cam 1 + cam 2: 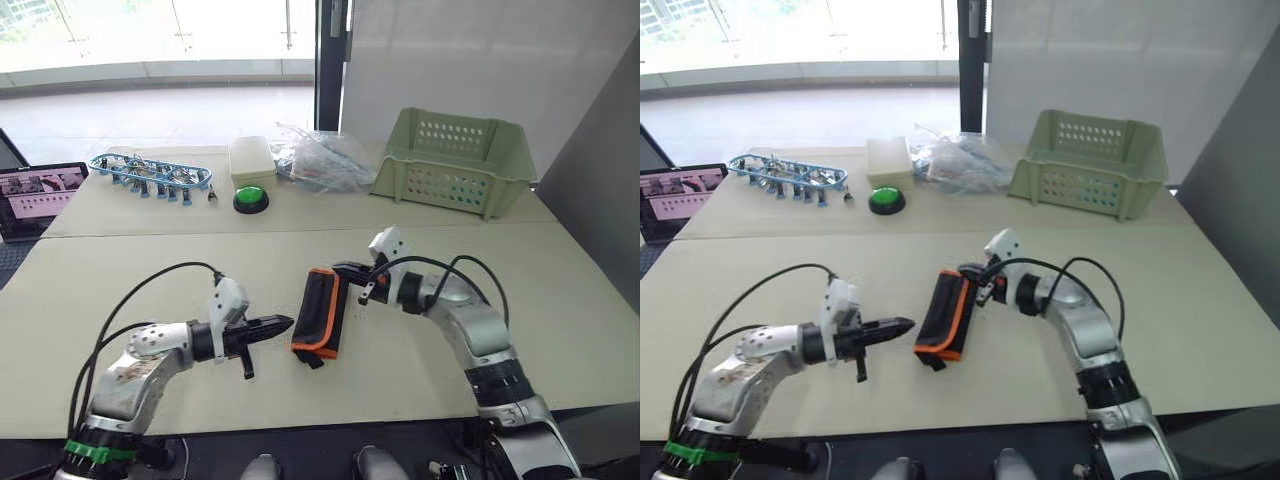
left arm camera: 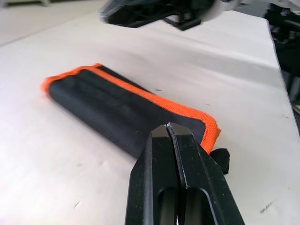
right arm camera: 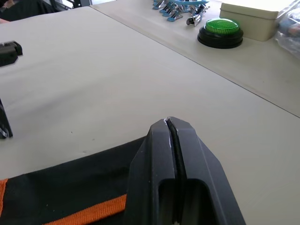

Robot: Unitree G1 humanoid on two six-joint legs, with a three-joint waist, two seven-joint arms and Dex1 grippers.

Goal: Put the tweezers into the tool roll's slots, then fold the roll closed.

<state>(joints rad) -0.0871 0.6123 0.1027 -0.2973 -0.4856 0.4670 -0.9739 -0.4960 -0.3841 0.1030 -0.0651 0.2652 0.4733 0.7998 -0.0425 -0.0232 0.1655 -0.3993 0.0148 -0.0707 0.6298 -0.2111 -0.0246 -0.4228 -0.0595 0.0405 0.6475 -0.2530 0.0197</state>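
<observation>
Tool roll (image 1: 321, 311) lies folded shut on the counter (image 1: 120, 270), between the two hands, long axis running away from the robot. Black fabric, orange edging along the fold edge; a bit of black strap pokes out at its near end. No tweezers visible outside it. No brand, label or writing readable on the roll.

Left hand (image 1: 284, 323): fingers pressed together, nothing between them, tip just beside the roll's left edge, apart from it in the head views. Left wrist view shows the closed tips in front of the roll's near corner.

Right hand (image 1: 340, 268): fingers closed against each other, gripping nothing, at the roll's far right corner; from the right wrist view the tips show just past the edge of the black fabric. Contact cannot be judged.

Counter: two pale beige surfaces butted together, seam running across. On the far one: blue rack of clips (image 1: 150, 174), cream box (image 1: 252, 160), green push button (image 1: 251, 198), clear plastic bag (image 1: 320, 160), green basket (image 1: 455, 160). A tablet screen (image 1: 40, 193) stands at the far left; its display is too small to read.

Room: bright glazed wall behind, dark pillar, white panel on the right.
</observation>
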